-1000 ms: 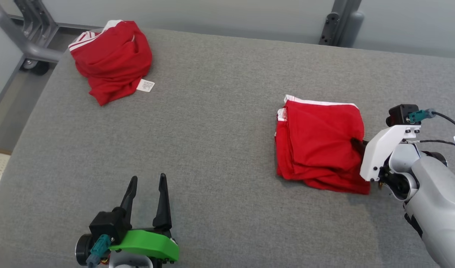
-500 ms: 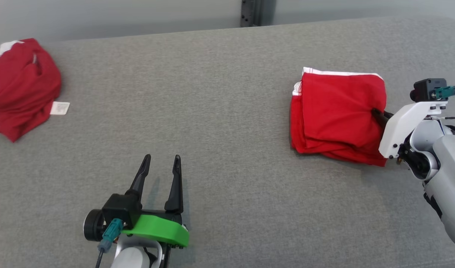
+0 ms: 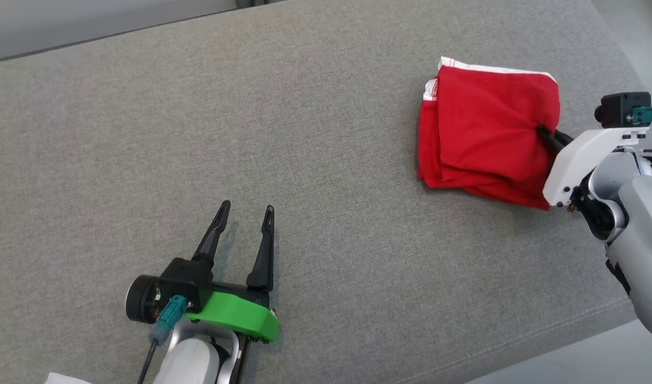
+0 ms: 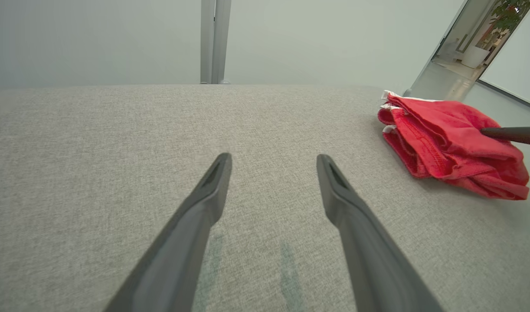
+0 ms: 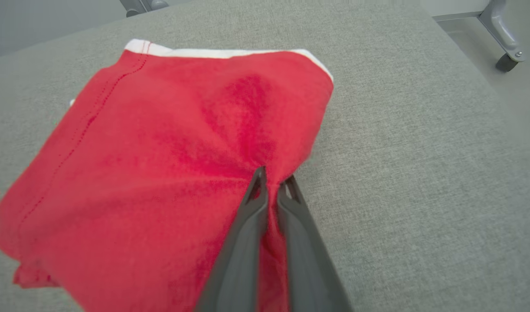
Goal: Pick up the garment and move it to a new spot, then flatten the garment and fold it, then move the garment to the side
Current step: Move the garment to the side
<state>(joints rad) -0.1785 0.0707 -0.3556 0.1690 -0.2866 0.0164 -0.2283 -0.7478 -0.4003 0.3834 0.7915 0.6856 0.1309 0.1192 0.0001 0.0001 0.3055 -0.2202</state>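
The garment (image 3: 486,133) is red with a white band, folded into a thick square at the right end of the grey cushion (image 3: 315,138). It also appears in the left wrist view as the garment (image 4: 447,143) and in the right wrist view as the garment (image 5: 161,164). My right gripper (image 3: 543,130) is shut on the garment's right edge, its fingers (image 5: 265,216) pinching a pucker of cloth. My left gripper (image 3: 246,210) stands open and empty over bare cushion at the lower left, far from the garment; its fingers (image 4: 204,203) are spread apart.
The cushion's right edge and front right corner (image 3: 598,320) lie close to my right arm, with pale floor (image 3: 571,368) beyond. A grey metal post (image 4: 215,41) stands behind the cushion. A wheeled frame leg (image 5: 505,43) is on the floor to the right.
The head camera has swung right, so the second red garment at the far left has left the picture. My right gripper has carried the folded garment toward the cushion's right edge. The left gripper stays open.
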